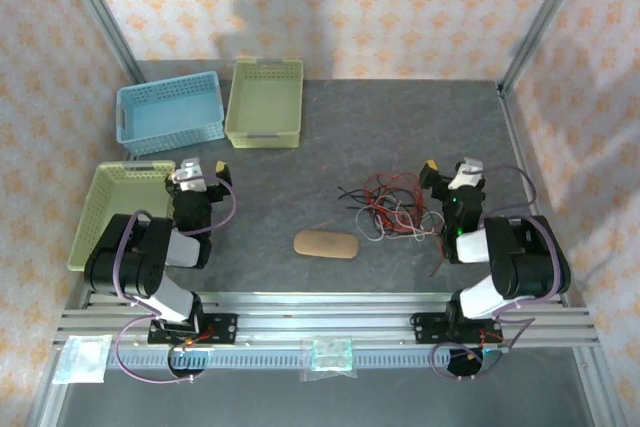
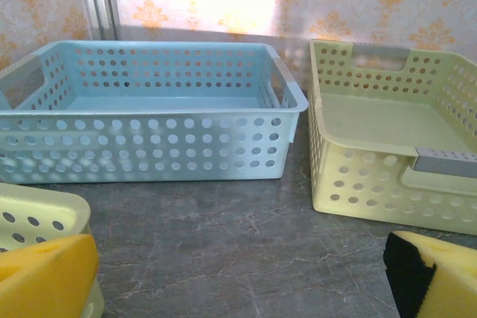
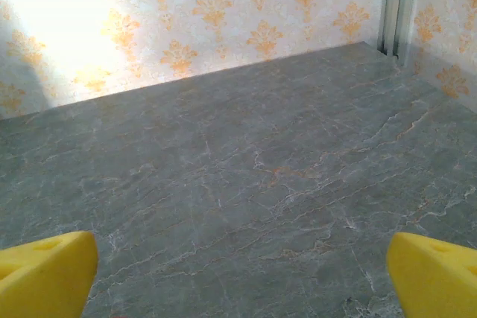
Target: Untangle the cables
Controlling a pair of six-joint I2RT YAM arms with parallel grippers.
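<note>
the grey marbled tabletop is enclosed by patterned walls. all positions below are referenced to the tan oval pad, which is laid flat near the front centre of the tabletop.

three perforated baskets are set out to the left of the pad. the first pale green basket is placed far left of the pad, at the tabletop edge. the second pale green basket is placed beyond the pad and slightly left, near the rear wall. the blue basket is placed just left of that second basket; in the left wrist view a narrow gap is seen between the two.

the cables are found in one tangled heap on the tabletop, just right of the pad and a little beyond it, apart from the pad. red, black and pale strands are looped over one another.

the left hand is held left of the pad, beside the first green basket, and is directed at the blue basket. its fingers are spread wide and nothing is gripped. the right hand is held right of the pad, close beside the right side of the heap. its fingers are likewise spread wide over bare tabletop, with nothing gripped.
</note>
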